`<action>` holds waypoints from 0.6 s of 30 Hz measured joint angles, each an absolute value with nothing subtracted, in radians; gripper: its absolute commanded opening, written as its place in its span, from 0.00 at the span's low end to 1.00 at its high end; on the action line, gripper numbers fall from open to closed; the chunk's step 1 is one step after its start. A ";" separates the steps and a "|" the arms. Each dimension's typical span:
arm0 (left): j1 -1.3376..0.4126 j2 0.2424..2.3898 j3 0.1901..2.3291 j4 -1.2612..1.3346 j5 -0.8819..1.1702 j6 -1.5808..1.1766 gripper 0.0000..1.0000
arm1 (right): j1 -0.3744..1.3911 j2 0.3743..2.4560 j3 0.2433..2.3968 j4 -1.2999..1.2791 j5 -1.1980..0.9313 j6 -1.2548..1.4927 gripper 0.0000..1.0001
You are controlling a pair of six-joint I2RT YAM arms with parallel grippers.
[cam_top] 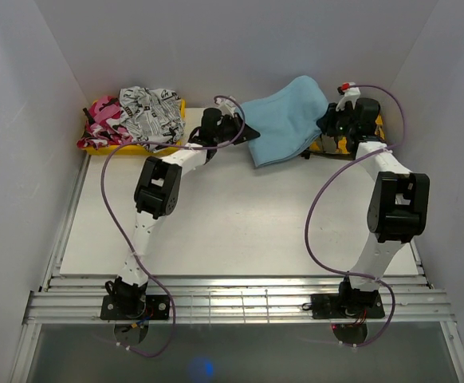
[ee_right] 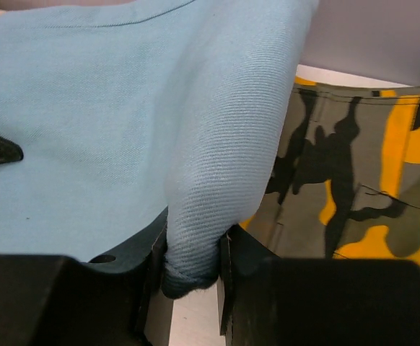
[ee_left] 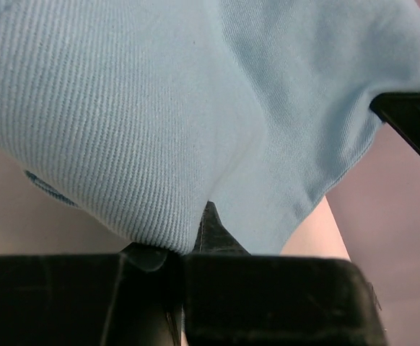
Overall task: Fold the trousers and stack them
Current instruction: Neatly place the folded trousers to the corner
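Observation:
The light-blue trousers (cam_top: 284,120) hang bunched between my two grippers at the back of the table, lifted at both ends. My left gripper (cam_top: 244,132) is shut on the cloth's left edge; in the left wrist view the trousers (ee_left: 195,108) fill the frame above the closed jaws. My right gripper (cam_top: 332,124) is shut on a rolled fold of the trousers (ee_right: 195,216) at their right end, over the camouflage cloth.
A yellow tray (cam_top: 96,146) at the back left holds a pink garment (cam_top: 104,116) and a black-and-white printed garment (cam_top: 152,112). A camouflage green-and-orange garment (ee_right: 354,187) lies at the back right under my right gripper. The white table (cam_top: 240,223) stretches toward the arms' bases.

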State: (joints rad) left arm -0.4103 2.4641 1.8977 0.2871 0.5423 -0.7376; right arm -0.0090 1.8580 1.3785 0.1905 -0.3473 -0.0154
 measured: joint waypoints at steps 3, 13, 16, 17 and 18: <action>-0.436 2.528 1.987 0.329 0.556 -0.733 0.00 | -0.063 1.854 1.379 0.207 -0.361 -0.013 0.08; -0.540 2.752 2.303 0.503 0.498 -0.683 0.25 | -0.245 1.854 1.386 0.316 -0.398 0.065 0.08; -0.572 2.789 2.350 0.541 0.443 -0.639 0.94 | -0.294 1.869 1.386 0.371 -0.389 0.102 0.08; -0.577 2.790 2.350 0.549 0.431 -0.632 0.98 | -0.312 1.881 1.386 0.399 -0.377 0.110 0.08; -0.580 2.791 2.347 0.550 0.425 -0.622 0.98 | -0.331 1.896 1.386 0.425 -0.361 0.119 0.08</action>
